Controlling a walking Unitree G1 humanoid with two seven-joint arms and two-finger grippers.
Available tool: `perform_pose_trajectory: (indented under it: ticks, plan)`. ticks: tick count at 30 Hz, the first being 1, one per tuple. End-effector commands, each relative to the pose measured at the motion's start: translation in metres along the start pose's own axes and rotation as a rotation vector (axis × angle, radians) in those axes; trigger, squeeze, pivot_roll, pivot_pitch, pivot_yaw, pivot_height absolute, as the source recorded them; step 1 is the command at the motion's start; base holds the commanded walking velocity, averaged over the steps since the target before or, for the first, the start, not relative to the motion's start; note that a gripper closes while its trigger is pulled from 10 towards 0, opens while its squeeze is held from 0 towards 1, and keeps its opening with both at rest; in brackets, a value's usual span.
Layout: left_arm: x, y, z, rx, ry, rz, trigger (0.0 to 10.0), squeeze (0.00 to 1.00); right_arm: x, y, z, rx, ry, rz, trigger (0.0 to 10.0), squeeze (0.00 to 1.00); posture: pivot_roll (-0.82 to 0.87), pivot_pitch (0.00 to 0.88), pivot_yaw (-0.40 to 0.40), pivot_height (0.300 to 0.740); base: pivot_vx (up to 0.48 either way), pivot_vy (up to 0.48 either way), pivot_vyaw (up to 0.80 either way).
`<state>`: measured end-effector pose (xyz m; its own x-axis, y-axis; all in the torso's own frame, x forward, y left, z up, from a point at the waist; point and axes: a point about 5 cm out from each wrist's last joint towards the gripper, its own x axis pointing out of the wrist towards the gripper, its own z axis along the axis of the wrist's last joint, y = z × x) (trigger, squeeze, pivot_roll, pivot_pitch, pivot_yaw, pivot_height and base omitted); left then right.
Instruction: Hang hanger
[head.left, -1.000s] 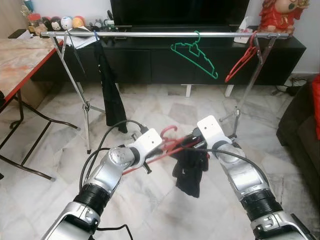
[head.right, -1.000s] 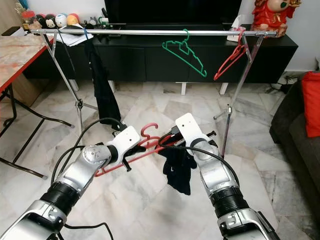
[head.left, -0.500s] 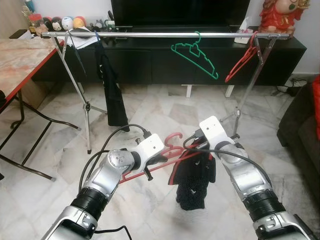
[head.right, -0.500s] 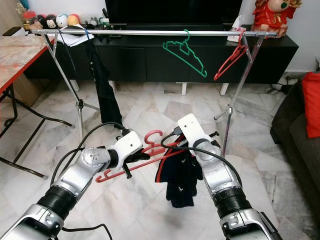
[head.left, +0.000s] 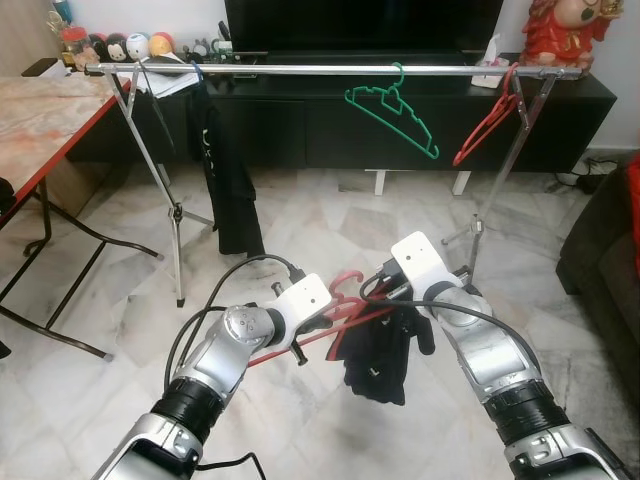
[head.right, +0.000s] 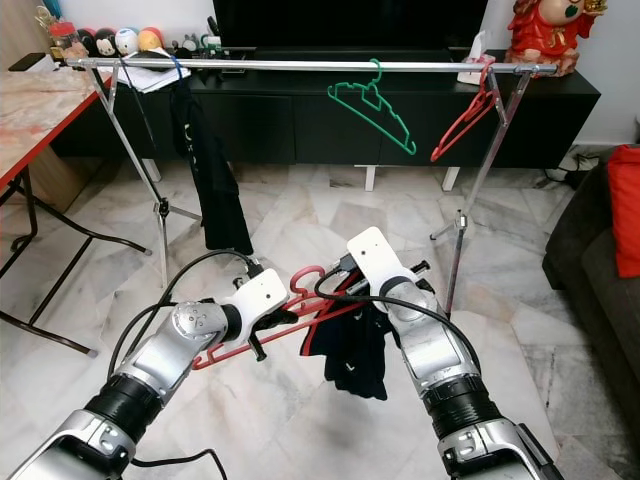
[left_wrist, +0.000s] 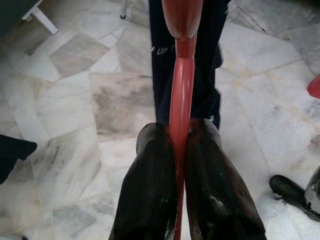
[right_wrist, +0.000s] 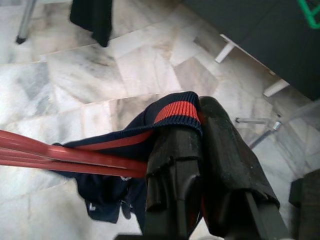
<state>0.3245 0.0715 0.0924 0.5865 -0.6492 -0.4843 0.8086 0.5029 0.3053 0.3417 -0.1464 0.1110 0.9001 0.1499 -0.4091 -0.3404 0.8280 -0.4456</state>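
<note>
both arms forward, left claw (left_wrist: 181, 150) and right claw (right_wrist: 200, 145) clamped

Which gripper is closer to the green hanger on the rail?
The right gripper, slightly: it is almost straight below the green hanger. The left gripper is below it too, further toward the robot's left.

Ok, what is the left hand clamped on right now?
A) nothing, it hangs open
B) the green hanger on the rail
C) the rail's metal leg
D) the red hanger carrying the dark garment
D: the left hand is shut on the red hanger, whose far end carries the dark garment that the right hand grips.
</note>
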Motion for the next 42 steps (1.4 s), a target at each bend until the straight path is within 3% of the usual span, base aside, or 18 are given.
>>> perform_pose_trajectory:
  ticks: [1,8,15,23,29,33,36,42]
  plan:
    - [0.002,-0.002,0.005,0.016,0.000,-0.028,10.0,0.00,-0.003,0.002,0.011,-0.025,-0.052,0.014,10.0,0.00,-0.13,0.019,0.031,0.740,0.000,0.000,0.00]
    - [0.003,-0.004,0.004,0.024,0.000,-0.049,10.0,0.00,-0.006,0.007,0.015,-0.054,-0.070,0.060,10.0,0.00,-0.13,0.015,0.033,0.740,0.000,0.000,0.00]
    - [0.009,-0.010,0.014,-0.020,-0.052,-0.076,10.0,0.00,-0.011,0.018,0.026,-0.111,-0.127,0.168,10.0,0.00,-0.14,0.017,0.036,0.740,0.000,0.000,0.00]
    - [0.015,-0.015,0.021,-0.025,-0.080,-0.061,10.0,0.00,-0.017,0.019,0.024,-0.153,-0.103,0.223,10.0,0.00,-0.14,0.021,0.038,0.740,0.000,0.000,0.00]
    - [0.016,-0.009,0.023,-0.031,-0.074,0.013,10.0,0.00,-0.016,0.008,0.020,-0.143,-0.054,0.130,10.0,0.00,-0.14,0.027,0.041,0.740,0.000,0.000,0.00]
    - [0.014,0.001,0.017,-0.016,-0.036,0.085,10.0,0.00,-0.015,-0.011,0.011,-0.145,0.010,0.008,10.0,0.00,-0.15,0.030,0.045,0.740,0.000,0.000,0.00]
    - [0.012,0.009,0.019,-0.030,-0.052,0.142,10.0,0.00,-0.017,-0.008,0.011,-0.154,0.008,0.032,10.0,0.00,-0.15,0.032,0.047,0.740,0.000,0.000,0.00]
    - [0.012,0.010,0.023,-0.037,-0.076,0.137,10.0,0.00,-0.018,0.006,0.014,-0.147,-0.014,0.094,10.0,0.00,-0.14,0.033,0.052,0.740,0.000,0.000,0.00]
